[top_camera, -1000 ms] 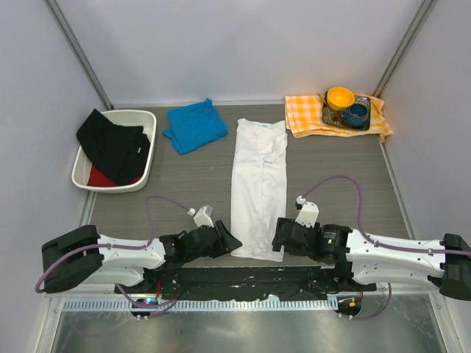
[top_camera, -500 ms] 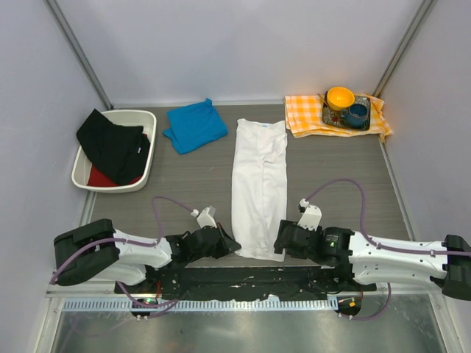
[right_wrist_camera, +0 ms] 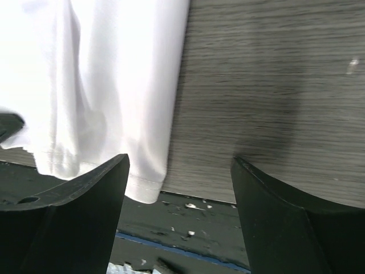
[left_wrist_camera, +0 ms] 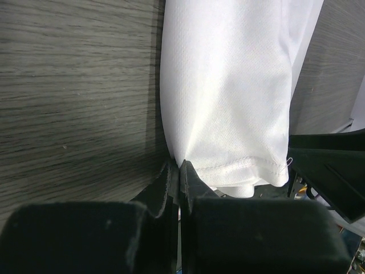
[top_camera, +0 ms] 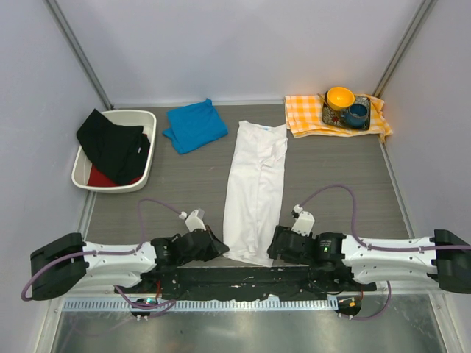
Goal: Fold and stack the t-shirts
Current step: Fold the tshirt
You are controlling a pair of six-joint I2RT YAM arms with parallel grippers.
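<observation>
Grey wood-grain table (top_camera: 184,184) carries the white t-shirt (top_camera: 255,184), a long strip mid-frame. It looks like soft, light cotton, best taken at its near hem corners. The left gripper (left_wrist_camera: 178,171) pinches the near-left corner, while the right gripper (right_wrist_camera: 179,162) stands spread beside the near-right one. The blue t-shirt (top_camera: 195,126) lies folded at upper left. A white bin (top_camera: 147,118) holds black and red garments (top_camera: 114,147).

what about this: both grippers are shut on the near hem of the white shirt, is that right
Not quite. Only the left gripper is shut on the near hem of the white shirt. The right wrist view shows the right gripper open, jaws wide apart at the shirt's near corner, holding nothing.
</observation>
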